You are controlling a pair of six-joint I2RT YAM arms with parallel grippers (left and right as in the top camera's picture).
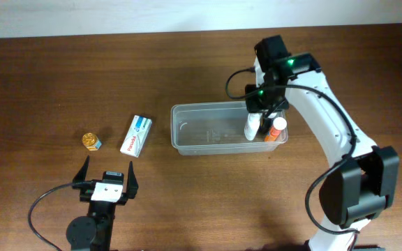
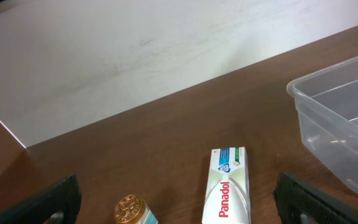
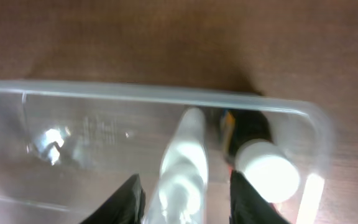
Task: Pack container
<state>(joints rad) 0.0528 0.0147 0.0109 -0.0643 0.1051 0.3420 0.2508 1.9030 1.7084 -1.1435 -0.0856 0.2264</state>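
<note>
The container (image 1: 201, 130) is seen at the centre of the table (image 1: 47, 84) in the overhead view, a clear shallow tub with its long side running left to right. At the far left a small gold-capped jar (image 1: 91, 141) is found, and just right of it a white Panadol box (image 1: 136, 135) lies flat, angled slightly. Below these two, at the lower left of the frame, the left end effector (image 1: 108, 176) is held with its fingers spread wide apart and nothing between them; from its wrist view the jar (image 2: 131, 210) and the box (image 2: 227, 186) are seen ahead, with the container's corner (image 2: 328, 93) at the right edge. Inside the right end of the container a white bottle (image 1: 252, 127) and an orange bottle with a white cap (image 1: 276, 130) are seen side by side. The right end effector (image 3: 186, 202) is positioned over this end, its fingers apart on either side of the white bottle (image 3: 185, 155), with a gap visible at each side
</note>
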